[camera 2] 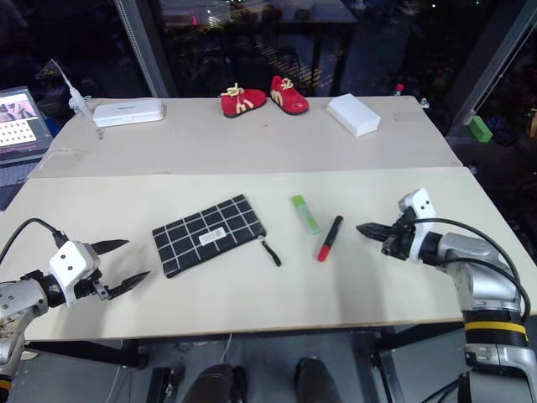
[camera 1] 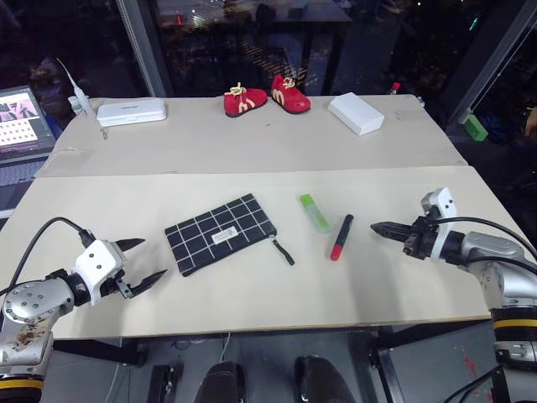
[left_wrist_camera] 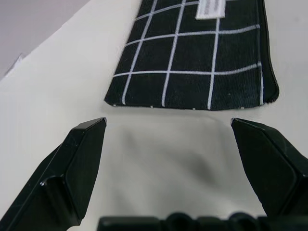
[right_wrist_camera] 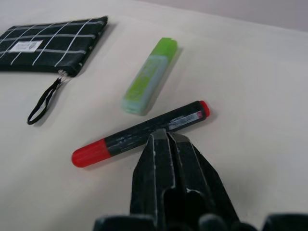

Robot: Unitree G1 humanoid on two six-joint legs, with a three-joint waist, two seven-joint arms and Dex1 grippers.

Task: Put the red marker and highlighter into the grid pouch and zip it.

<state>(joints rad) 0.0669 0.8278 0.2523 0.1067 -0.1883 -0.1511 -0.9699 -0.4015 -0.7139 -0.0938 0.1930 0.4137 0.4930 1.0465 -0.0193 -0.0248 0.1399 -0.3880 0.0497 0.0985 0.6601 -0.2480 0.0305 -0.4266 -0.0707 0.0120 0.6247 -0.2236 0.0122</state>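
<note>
The grid pouch [camera 1: 221, 232] lay flat on the pale surface [camera 1: 252, 294], a bit to the left of the middle. It was black with thin white lines and had a small white label on top. It sat at a slant. Its black pull cord [camera 1: 283, 250] stuck out from the right end and lay loose on the surface.

To the right of the pouch lay the highlighter [camera 1: 315, 212]. It was light green and lay flat, apart from the pouch. Just to its right lay the red marker [camera 1: 341, 237], close beside the highlighter but not touching it. The marker's red end pointed toward the near edge of the surface and its black half pointed away.

The left pincer [camera 1: 138, 262] hung low over the surface, near the left end of the pouch. Its two black fingers were spread wide apart with nothing between them. In the left wrist view the end of the pouch sat just past the fingertips [left_wrist_camera: 91, 130], not touching them.

The right pincer [camera 1: 379, 227] was on the right side, pointing toward the marker. Its fingers were pressed together and held nothing. In the right wrist view its tips were very near the black half of the marker, but I could not tell if they touched it.

Far back on the surface sat a pair of small red shoes [camera 1: 266, 95], a white box [camera 1: 355, 112] and a long white case [camera 1: 131, 111].
</note>
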